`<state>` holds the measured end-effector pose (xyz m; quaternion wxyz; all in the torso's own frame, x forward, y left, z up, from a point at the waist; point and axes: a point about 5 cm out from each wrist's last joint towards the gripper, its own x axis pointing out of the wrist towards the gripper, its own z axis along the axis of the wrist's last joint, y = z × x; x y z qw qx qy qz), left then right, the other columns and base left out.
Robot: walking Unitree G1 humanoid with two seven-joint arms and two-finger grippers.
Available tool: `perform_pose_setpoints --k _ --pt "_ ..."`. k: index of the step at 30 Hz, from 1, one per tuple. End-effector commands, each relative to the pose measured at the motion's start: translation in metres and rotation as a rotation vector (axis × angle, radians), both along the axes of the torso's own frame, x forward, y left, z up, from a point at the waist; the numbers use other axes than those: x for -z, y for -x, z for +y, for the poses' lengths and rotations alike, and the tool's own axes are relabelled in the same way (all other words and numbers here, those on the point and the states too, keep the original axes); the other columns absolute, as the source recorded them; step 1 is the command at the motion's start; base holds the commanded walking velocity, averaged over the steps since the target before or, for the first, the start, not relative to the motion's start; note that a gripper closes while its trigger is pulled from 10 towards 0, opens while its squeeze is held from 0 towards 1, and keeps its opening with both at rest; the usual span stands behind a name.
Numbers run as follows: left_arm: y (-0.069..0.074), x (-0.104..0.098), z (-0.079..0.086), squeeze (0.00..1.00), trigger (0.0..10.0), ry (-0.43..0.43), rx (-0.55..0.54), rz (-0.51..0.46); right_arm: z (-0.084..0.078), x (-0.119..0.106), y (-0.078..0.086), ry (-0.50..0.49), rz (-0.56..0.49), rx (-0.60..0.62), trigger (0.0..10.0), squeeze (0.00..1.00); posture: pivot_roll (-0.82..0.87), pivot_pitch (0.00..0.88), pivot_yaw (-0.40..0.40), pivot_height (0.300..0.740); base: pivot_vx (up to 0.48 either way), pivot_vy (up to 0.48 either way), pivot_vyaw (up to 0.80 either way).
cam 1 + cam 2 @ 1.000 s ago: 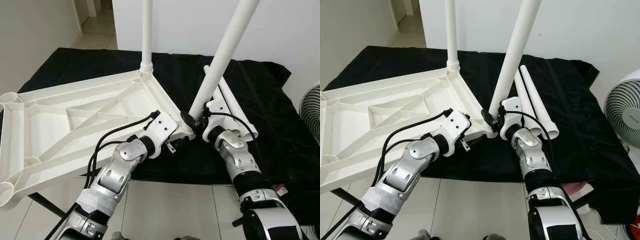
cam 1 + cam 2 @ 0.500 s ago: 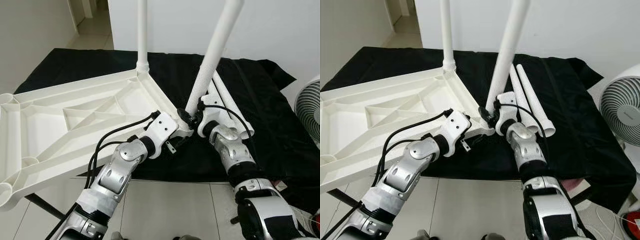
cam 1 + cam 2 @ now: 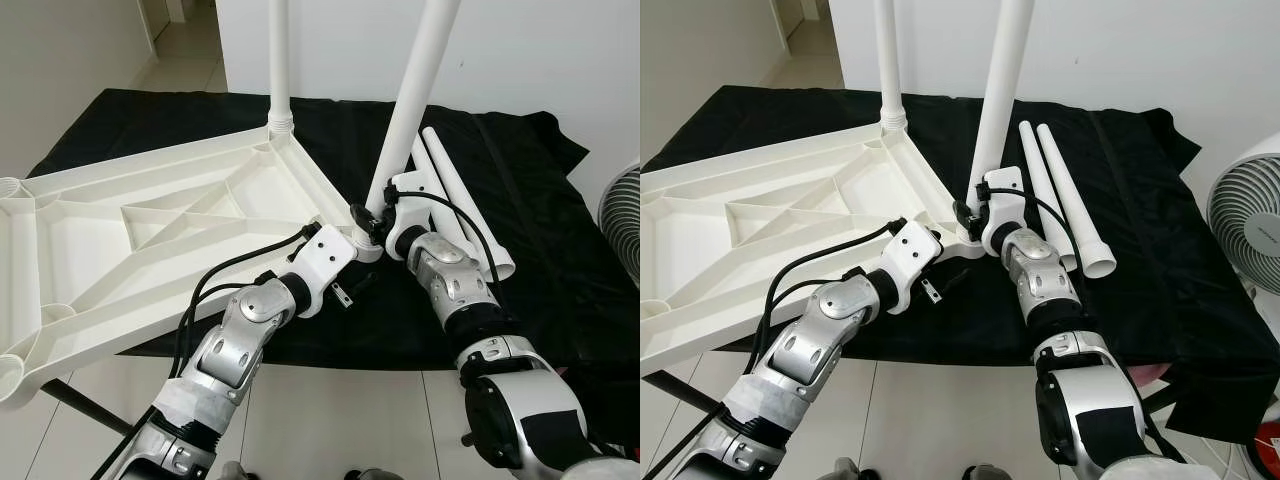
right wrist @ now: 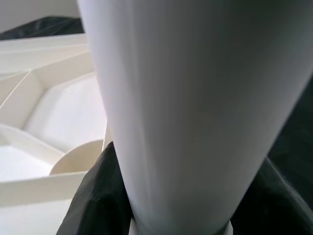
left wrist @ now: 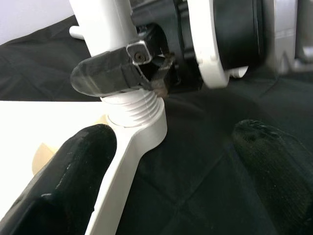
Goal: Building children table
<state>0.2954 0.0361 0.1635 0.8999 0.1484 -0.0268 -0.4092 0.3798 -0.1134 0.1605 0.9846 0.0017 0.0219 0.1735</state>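
R hand [image 3: 372,215] clamped on table leg [image 3: 407,105], L hand [image 5: 161,166] apart astride tabletop [image 3: 150,240] corner, prob untouched

Two silver, segmented arms are being shown, each ending in a white wrist housing [image 3: 322,256] with looping black cables [image 3: 232,272]; the padded black fingers [image 5: 80,164] are being seen close up.

Four table legs [image 3: 1060,195], one tabletop [image 3: 150,235], one fan [image 3: 1248,235]

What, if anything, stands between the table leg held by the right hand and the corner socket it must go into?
Nothing visible does. The right hand grips the table leg just above its threaded end, which already sits in the corner socket of the upturned tabletop.
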Motion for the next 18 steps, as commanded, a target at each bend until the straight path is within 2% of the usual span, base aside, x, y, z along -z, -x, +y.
perform_pose_setpoints --k 1,2,3,4,6,7,9,14,15,18 --pt "0.001 0.002 0.002 0.0 10.0 -0.001 -0.029 0.004 -0.006 0.021 0.005 -0.044 0.095 0.069 0.0 0.0 -0.09 0.07 -0.003 0.74 0.0 0.0 0.0" --pt "0.001 0.002 0.002 0.0 10.0 -0.001 -0.029 0.004 -0.006 0.021 0.005 -0.044 0.095 0.069 0.0 0.0 -0.09 0.07 -0.003 0.74 0.0 0.0 0.0" --pt "0.001 0.002 0.002 0.0 10.0 -0.001 -0.029 0.005 -0.004 0.024 0.01 -0.076 0.085 0.17 0.0 0.0 -0.09 0.07 -0.003 0.74 0.0 0.0 0.0" --pt "0.001 0.002 0.002 0.0 10.0 -0.001 -0.029 0.005 -0.004 0.024 0.01 -0.076 0.085 0.17 0.0 0.0 -0.09 0.07 -0.003 0.74 0.0 0.0 0.0" --pt "0.001 0.002 0.002 0.0 10.0 -0.001 -0.027 0.005 -0.004 0.023 0.014 -0.077 0.054 0.277 0.0 0.0 -0.09 0.07 -0.003 0.74 0.0 0.0 0.0" --pt "0.001 0.002 0.002 0.0 10.0 -0.001 -0.027 0.005 -0.004 0.023 0.014 -0.077 0.054 0.277 0.0 0.0 -0.09 0.07 -0.003 0.74 0.0 0.0 0.0" --pt "0.001 0.002 0.001 0.0 10.0 -0.001 -0.024 0.004 -0.005 0.021 0.018 -0.075 0.023 0.369 0.0 0.0 -0.1 0.06 -0.006 0.74 0.0 0.0 0.0" --pt "0.002 0.003 0.0 0.0 10.0 -0.002 -0.018 0.005 0.001 0.018 0.026 -0.081 0.015 0.446 0.0 0.0 -0.1 0.055 -0.005 0.74 0.0 0.0 0.0" --pt "0.003 0.003 -0.001 0.0 10.0 -0.003 -0.015 0.005 0.001 0.017 0.033 -0.09 0.007 0.508 0.0 0.0 -0.1 0.049 -0.006 0.74 0.0 0.0 0.0" --pt "0.003 0.004 -0.001 0.0 10.0 -0.004 -0.014 0.007 0.0 0.016 0.042 -0.113 0.008 0.553 0.0 0.0 -0.1 0.044 -0.008 0.74 0.0 0.0 0.0"
